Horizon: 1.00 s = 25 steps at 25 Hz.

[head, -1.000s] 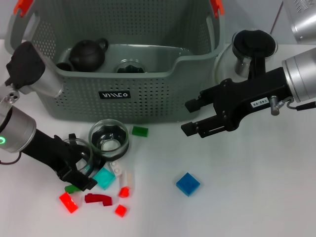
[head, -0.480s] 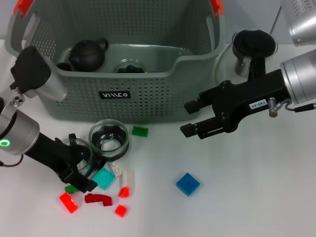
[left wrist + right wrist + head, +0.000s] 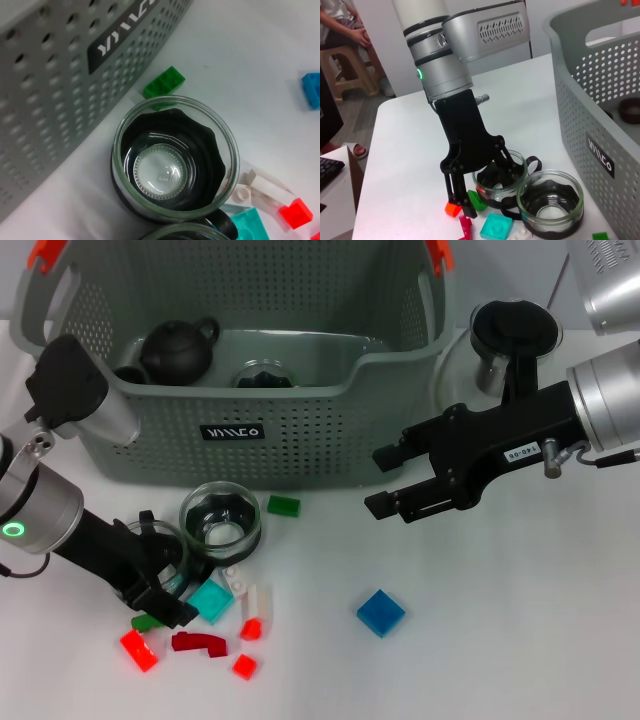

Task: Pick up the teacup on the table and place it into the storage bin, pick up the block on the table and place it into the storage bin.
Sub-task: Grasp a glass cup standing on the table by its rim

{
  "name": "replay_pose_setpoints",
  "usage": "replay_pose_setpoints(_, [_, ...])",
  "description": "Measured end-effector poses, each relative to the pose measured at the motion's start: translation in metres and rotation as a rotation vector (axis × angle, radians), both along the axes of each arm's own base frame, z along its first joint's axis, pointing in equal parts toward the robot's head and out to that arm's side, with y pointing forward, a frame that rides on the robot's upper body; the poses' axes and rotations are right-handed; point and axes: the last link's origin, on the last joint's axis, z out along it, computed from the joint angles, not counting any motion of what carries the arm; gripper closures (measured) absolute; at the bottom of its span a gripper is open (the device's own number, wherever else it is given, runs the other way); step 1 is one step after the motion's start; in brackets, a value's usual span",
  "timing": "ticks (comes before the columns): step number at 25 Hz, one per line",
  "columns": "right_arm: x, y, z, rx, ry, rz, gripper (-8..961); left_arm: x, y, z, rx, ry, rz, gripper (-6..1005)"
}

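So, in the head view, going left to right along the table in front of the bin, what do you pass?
Left end effector around a glass cup → second glass cup → green block → blue block → right end effector, open above the table.

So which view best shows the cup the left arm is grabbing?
The right wrist view: it shows the left gripper with its jaws around the teacup. The head view shows only its rim beside the arm; the left wrist view catches a sliver at the edge.
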Motion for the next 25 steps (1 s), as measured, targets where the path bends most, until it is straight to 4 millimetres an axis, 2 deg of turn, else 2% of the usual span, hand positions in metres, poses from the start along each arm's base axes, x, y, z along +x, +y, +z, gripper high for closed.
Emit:
replay_pose_setpoints(8, [0.0, 0.0002, 0.0005, 0.002, 0.002, 0.0, 270, -0.0013, 0.002, 0.0009, 0.013, 0.013, -0.004, 159])
replay_pose_setpoints(11, [0.0001, 0.0002, 0.0005, 0.002, 0.002, 0.0, 270, -0.0008, 0.0036, 0.0019, 0.023, 0.015, -0.009, 377])
replay_pose_setpoints(17, [0.0001, 0.0002, 0.0005, 0.002, 0.002, 0.0, 271, -0.0013, 0.0049, 0.0018, 0.029, 0.02, -0.009, 587])
replay_pose_setpoints(22, [0.0002, 0.0005, 0.0009, 0.004, 0.003, -0.001, 272, -0.0008, 0.0053, 0.0028, 0.031, 0.021, -0.012, 815])
replay_pose_setpoints(25, [0.0004, 0.001, 0.0018, 0.007, 0.005, -0.003, 271, -0.0004, 0.0045, 0.0028, 0.025, 0.02, -0.011, 874])
